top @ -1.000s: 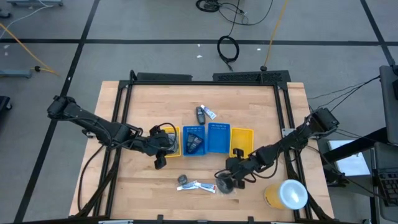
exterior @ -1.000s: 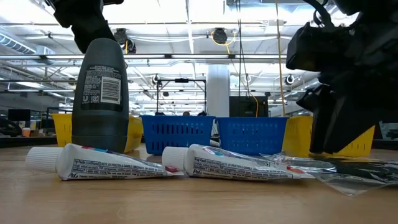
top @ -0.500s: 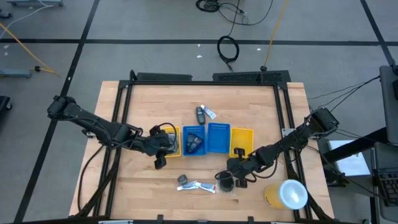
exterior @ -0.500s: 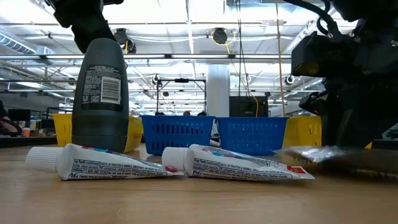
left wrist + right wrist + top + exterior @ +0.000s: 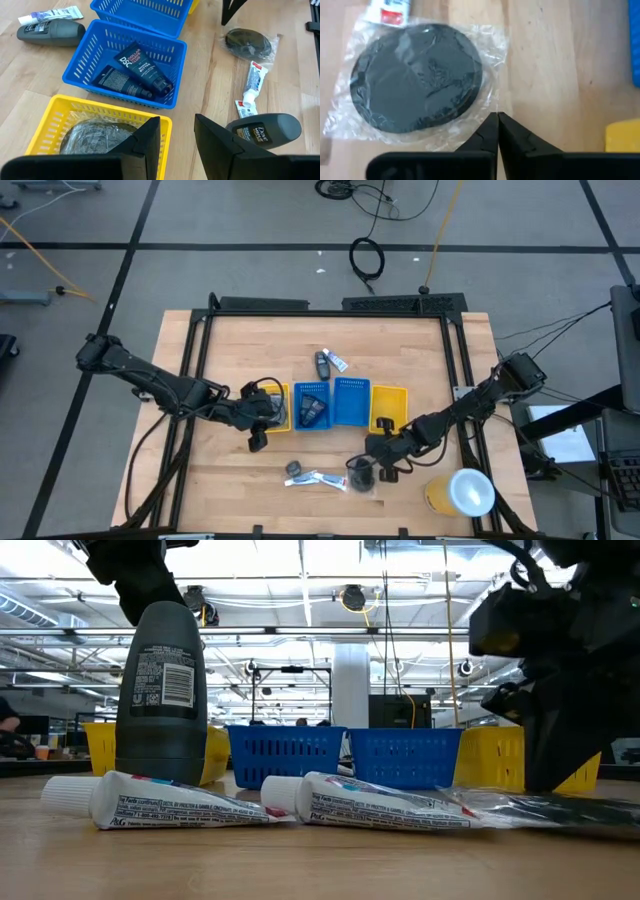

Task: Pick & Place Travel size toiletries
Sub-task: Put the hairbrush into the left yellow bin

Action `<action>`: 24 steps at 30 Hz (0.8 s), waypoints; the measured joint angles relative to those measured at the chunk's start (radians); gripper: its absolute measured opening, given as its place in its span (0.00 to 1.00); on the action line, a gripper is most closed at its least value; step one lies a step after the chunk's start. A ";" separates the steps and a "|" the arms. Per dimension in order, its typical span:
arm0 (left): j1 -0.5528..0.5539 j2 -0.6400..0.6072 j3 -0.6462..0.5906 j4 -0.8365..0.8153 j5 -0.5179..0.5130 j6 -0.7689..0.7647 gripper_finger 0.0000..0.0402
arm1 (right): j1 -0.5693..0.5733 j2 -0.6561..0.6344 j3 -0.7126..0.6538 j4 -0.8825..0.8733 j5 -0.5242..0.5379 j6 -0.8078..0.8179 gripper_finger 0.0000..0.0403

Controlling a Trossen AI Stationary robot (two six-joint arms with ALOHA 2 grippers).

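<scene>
Mesh pad (image 5: 417,77) in clear wrap, flat on the surface (image 5: 230,480), just ahead of the right claw (image 5: 496,120). Fingers pressed together at the wrap's edge, seemingly pinching the film. Round, so no long axis to favour. Far nearer than the left claw (image 5: 177,132), parted and empty over the yellow tray (image 5: 45,125). Probably not ready to lift.

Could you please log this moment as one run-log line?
right hand: shut on wrapper edge of round pad | left hand: open over yellow tray | pad on table
</scene>
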 joint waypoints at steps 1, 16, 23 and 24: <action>0.000 0.000 0.000 0.000 0.000 0.000 0.30 | 0.000 0.000 0.010 -0.009 0.001 -0.004 0.00; 0.000 0.000 0.000 0.000 0.000 0.000 0.30 | 0.059 -0.006 0.134 -0.022 -0.026 0.014 0.03; 0.000 0.000 0.000 -0.001 0.000 0.000 0.30 | 0.136 -0.007 0.134 0.039 -0.027 0.129 0.21; 0.000 0.000 0.000 -0.001 0.000 0.001 0.30 | 0.147 -0.007 0.134 0.043 -0.027 0.146 0.24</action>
